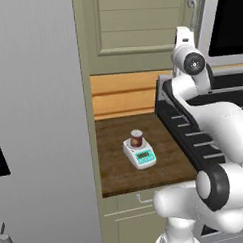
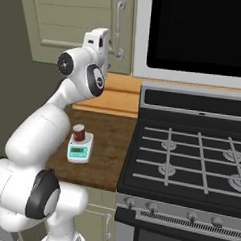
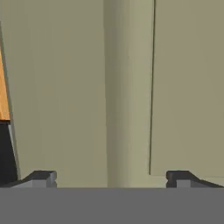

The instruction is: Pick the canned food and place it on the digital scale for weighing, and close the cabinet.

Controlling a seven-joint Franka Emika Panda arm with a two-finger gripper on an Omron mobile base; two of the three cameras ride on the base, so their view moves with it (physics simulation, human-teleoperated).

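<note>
Can [image 1: 137, 138] already standing upright on the scale [image 1: 140, 153], on the wooden counter [image 1: 115, 169] beside the stove [image 2: 191, 151]; weighing step apparently done. Small dark red-brown cylinder with a silvery top, narrower than the white scale (teal display facing front). Gripper [image 3: 112, 180] raised close against the cabinet [image 1: 134, 28] door, fingertips spread wide apart and holding nothing, probably placed to press the panel home. Door seemingly not yet flush with its frame, though hard to confirm.

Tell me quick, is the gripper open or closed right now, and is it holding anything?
Gripper: open and empty, fingertips spread wide, facing the cabinet door. The canned food sits on the digital scale.
</note>
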